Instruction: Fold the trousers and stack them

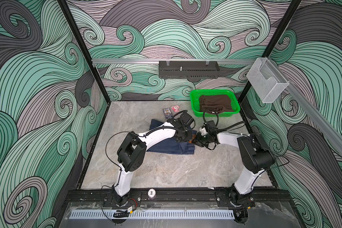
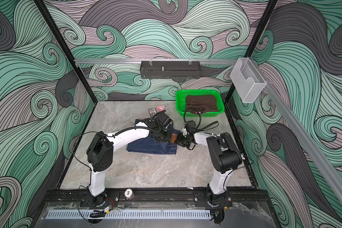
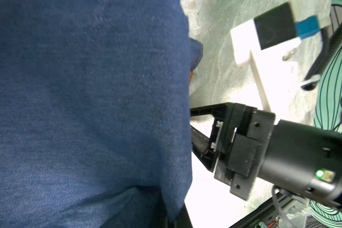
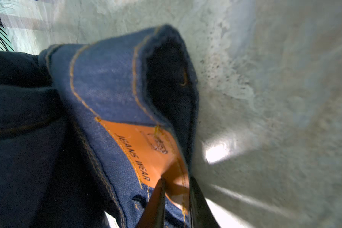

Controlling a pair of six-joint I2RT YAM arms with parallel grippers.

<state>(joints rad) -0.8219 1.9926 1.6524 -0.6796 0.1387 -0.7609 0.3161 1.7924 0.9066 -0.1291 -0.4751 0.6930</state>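
Just before the basket (image 1: 213, 91), the right gripper (image 4: 177, 180) pinches the trousers (image 4: 107, 88) by the waistband, their length running away beneath the closed left gripper (image 1: 185, 138).

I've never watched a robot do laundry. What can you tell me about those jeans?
The jeans are dark navy denim with orange stitching and a brown waistband patch reading JEANS WEAR. They lie partly folded in a compact bundle on the middle of the table. The right fingers pinch the waistband at the patch, holding that edge down near the table. The left arm reaches over them, its fingers hidden.
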